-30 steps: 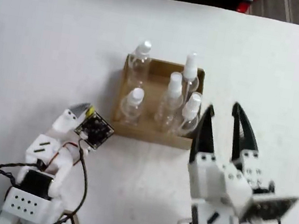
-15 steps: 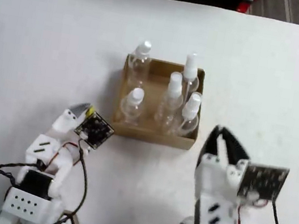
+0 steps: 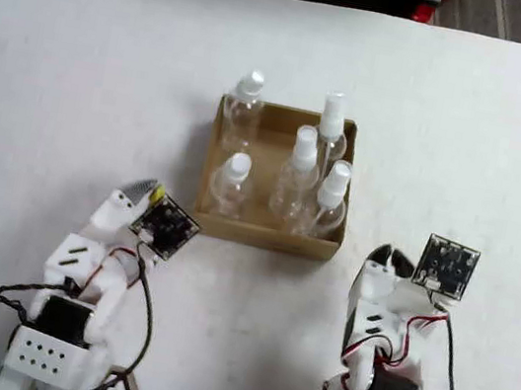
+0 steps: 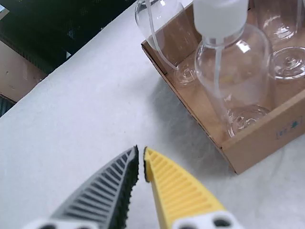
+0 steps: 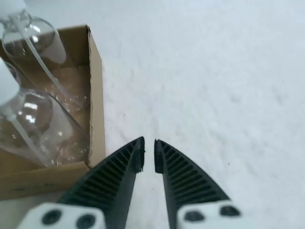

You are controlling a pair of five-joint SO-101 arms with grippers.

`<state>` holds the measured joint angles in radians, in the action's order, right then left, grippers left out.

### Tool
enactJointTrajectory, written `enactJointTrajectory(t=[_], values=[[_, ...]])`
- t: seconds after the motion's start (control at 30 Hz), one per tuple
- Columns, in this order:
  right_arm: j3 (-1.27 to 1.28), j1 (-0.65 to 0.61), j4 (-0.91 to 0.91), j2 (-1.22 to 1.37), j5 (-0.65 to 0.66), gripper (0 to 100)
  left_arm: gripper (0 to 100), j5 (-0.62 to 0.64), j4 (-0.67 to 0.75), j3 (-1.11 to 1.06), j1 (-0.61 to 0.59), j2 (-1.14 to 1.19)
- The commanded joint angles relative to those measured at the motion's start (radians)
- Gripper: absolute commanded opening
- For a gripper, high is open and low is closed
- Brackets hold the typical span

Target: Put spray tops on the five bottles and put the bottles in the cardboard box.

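— Well, what do we have?
— Five clear round plastic bottles [image 3: 297,186] with white spray tops [image 3: 307,141] stand in the shallow brown cardboard box [image 3: 264,235]; our wrist views crop their upper parts.
— And the grippers?
— Our left gripper [image 4: 139,164], ribbed grey and yellow, is closed near one front corner of the box. Our right gripper [image 5: 148,155], ribbed black, is closed beside the other, with white table [image 3: 80,75] all around.

We record five bottles [image 3: 296,183], each with a spray top [image 3: 306,144], upright inside the cardboard box [image 3: 264,235] on the tabletop [image 3: 80,75]; left arm [image 3: 79,265] and right arm [image 3: 380,320] sit folded beside it.
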<state>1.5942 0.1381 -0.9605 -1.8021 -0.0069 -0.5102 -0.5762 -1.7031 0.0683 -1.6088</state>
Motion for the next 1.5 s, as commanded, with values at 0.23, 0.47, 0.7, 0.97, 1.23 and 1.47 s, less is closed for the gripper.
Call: enactJointTrajectory(t=[0.23,0.47,0.7,0.97,1.23,1.47], values=[[0.097,0.016,0.001,0.001,0.011,1.5,2,-0.008,0.015,0.005,0.001,0.004],[0.097,0.008,0.001,0.004,0.006,1.5,2,0.063,0.015,0.018,-0.096,0.002],[0.097,0.008,0.001,0.004,0.006,1.5,2,0.285,0.015,0.133,-0.216,0.002],[0.097,-0.007,-0.007,0.005,0.006,1.5,2,0.319,-0.307,0.330,-0.260,-0.050],[0.097,-0.056,-0.061,0.004,0.011,1.5,2,0.416,-0.589,0.391,-0.259,-0.223],[0.097,-0.058,-0.061,0.004,0.011,1.5,2,0.414,-0.542,0.219,-0.257,-0.214]])
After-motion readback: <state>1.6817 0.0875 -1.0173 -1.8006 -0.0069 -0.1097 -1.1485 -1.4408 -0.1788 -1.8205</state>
